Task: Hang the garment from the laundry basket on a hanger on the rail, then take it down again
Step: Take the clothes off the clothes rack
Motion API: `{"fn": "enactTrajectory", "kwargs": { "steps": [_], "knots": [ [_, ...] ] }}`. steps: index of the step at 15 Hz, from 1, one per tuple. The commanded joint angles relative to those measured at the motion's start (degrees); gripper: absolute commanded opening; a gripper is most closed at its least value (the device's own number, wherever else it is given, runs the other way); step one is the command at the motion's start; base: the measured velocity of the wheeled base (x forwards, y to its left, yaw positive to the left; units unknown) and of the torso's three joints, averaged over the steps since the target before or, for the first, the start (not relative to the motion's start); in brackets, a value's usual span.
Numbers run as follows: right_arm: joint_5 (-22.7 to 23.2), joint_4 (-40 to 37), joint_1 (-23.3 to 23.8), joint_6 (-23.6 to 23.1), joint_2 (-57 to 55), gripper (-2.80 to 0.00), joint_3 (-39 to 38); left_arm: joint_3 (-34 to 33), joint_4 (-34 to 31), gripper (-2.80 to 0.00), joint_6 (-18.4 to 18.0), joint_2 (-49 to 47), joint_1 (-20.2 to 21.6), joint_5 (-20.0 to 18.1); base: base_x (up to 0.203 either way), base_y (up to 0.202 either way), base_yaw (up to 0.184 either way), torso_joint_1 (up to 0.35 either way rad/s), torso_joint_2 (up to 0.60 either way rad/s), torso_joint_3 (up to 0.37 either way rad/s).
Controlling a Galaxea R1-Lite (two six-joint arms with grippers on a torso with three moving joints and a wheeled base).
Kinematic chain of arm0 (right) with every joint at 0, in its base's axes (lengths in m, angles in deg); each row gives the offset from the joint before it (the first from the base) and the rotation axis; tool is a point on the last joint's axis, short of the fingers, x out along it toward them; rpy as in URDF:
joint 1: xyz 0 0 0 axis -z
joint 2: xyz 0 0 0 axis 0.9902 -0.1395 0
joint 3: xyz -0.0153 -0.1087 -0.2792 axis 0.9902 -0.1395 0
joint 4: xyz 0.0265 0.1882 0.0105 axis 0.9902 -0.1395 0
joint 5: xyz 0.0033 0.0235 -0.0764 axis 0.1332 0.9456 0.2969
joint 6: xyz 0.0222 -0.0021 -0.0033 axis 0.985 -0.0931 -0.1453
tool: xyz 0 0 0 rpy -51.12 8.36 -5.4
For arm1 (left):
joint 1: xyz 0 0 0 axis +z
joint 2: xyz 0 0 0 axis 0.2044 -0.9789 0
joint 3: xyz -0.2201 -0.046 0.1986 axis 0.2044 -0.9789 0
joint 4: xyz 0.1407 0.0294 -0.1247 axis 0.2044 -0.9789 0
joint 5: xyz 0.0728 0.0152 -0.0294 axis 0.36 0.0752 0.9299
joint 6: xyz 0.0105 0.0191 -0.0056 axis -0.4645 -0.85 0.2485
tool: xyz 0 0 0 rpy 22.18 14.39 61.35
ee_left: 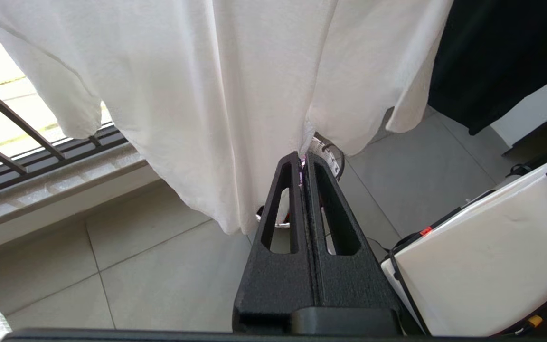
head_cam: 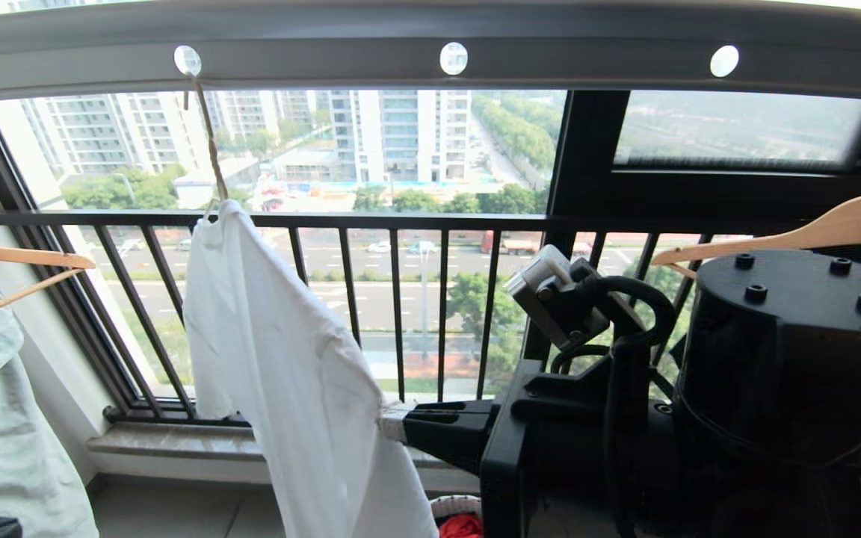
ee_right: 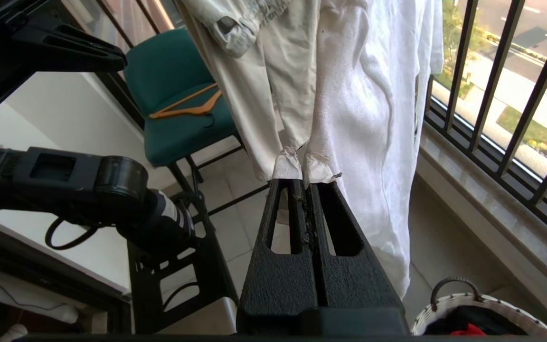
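1. Balcony glazing and a black balcony railing point(head_cam: 415, 221) fill the head view, with apartment blocks and a road beyond.
2. At centre left of that view the white T-shirt point(head_cam: 281, 359) hangs off a thin cream hanger point(head_cam: 208, 142), whose long twisted neck is hooked through a round hole in the grey rail point(head_cam: 587, 52) along the top edge. The shirt sits lopsided, bunched to one side, probably because it is being pulled rather than hanging free.
3. The left gripper point(ee_left: 303, 159) has its fingers pressed together on the shirt's lower edge, seen at the middle of the left wrist view; I judge this to be the grip for taking the shirt down.
4. The right gripper point(ee_right: 304, 172) is also closed, its taped tips against or just in front of hanging pale cloth; whether it actually pinches any fabric is hard to tell.
5. The laundry basket point(ee_right: 482, 308) stands on the floor at the lower right of the right wrist view, with red cloth point(ee_right: 468, 330) and something dark inside.
6. Wooden hangers sit at both edges of the head view, and a green chair point(ee_right: 178, 95) carries another.
7. The shirt's print is not visible, the hanger's shoulders are buried in cloth, and the robot's own black arm blocks the lower right of the head view.
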State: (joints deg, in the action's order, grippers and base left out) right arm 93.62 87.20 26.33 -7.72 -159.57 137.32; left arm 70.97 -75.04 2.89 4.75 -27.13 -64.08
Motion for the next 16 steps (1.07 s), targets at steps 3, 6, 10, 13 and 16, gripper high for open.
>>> {"fn": "enactTrajectory", "kwargs": {
  "steps": [3,6,10,13,16],
  "knots": [
    [-0.1,0.2,-1.0,0.0,0.9,-2.80,0.0,0.0,-0.1,-2.80,0.0,-0.4,0.1,-0.1,0.000,0.000,0.000,0.000,0.00,0.000],
    [-1.3,-1.5,-4.2,-0.2,3.8,-2.80,-0.1,0.0,0.0,-2.80,-0.4,-1.4,0.1,0.1,0.000,0.000,0.000,0.000,0.00,0.000],
    [-7.1,-2.7,-3.1,-0.2,2.6,-2.80,1.8,0.0,0.5,-2.80,-0.4,-1.3,0.1,0.2,0.000,0.000,0.000,0.000,0.00,0.000],
    [-7.5,-2.7,-1.4,-0.7,2.9,-2.80,2.1,0.1,0.6,-2.80,-0.6,-1.5,0.0,-0.3,0.000,0.000,0.000,0.000,0.00,0.000],
    [-7.5,-2.7,-0.6,-0.7,2.6,-2.80,2.3,0.1,0.4,0.00,-0.6,-2.7,0.0,-0.6,0.000,0.000,0.000,0.000,0.00,0.000]
  ]
}}
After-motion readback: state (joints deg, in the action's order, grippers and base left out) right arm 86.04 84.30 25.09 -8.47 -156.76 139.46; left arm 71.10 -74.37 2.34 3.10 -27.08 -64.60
